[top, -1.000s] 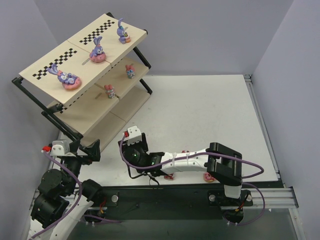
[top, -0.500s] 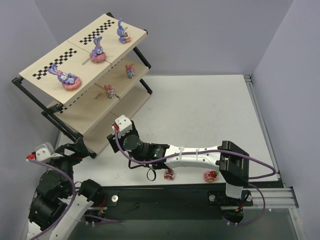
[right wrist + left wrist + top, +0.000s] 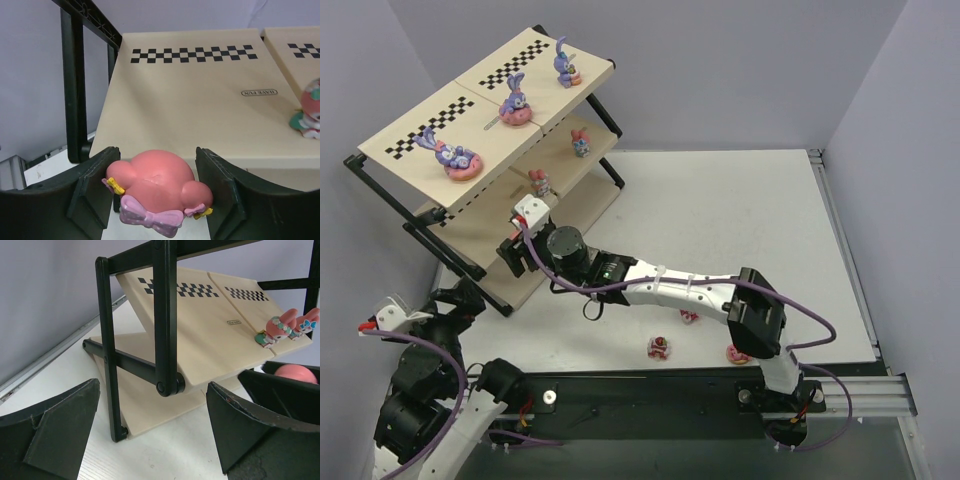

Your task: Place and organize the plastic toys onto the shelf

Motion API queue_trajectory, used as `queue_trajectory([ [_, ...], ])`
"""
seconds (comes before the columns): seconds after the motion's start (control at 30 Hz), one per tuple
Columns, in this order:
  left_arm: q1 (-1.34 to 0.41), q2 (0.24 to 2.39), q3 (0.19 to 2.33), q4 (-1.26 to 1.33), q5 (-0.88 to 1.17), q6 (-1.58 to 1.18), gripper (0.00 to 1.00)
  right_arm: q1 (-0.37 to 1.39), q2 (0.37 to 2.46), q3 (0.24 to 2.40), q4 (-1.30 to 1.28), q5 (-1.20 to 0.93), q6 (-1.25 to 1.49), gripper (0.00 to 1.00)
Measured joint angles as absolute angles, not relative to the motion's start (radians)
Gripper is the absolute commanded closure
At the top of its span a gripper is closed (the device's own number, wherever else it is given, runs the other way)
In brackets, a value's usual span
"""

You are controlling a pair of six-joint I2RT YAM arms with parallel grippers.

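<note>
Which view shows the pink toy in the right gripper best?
Right wrist: the toy sits close up, clamped in the right gripper, bow visible. Left wrist catches only a pink sliver at its right edge. From the top, the right gripper hides it.

Pale lilac walls (image 3: 720,60), white tabletop (image 3: 740,230), black rail (image 3: 650,388) along near edge

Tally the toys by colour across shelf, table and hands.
Purple bunnies: 3
Pink/red figures: 6, counting the pink figure in the right hand
Total: 9
</note>
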State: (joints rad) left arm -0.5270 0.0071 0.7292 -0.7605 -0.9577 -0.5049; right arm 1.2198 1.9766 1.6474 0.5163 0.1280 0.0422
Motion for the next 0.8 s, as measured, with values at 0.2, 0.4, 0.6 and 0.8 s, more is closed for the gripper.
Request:
queue_trajectory([
  [0.2,-0.525,0.007,0.73,-0.769,-0.968,-0.518,0.03,1.205,2.112,1.798,0.492,0.055,0.031,0.85],
  [0.4,-0.52,0.007,0.732,-0.775,-0.978,-0.524,0.03,1.205,2.2,1.922,0.452,0.018,0.033,0.84],
  [0.6,-0.515,0.007,0.732,-0.778,-0.985,-0.533,0.03,1.203,2.228,2.003,0.391,0.02,0.075,0.81],
  [0.8,-0.513,0.007,0.732,-0.78,-0.987,-0.538,0.03,1.194,2.27,2.121,0.306,0.052,0.148,0.79],
])
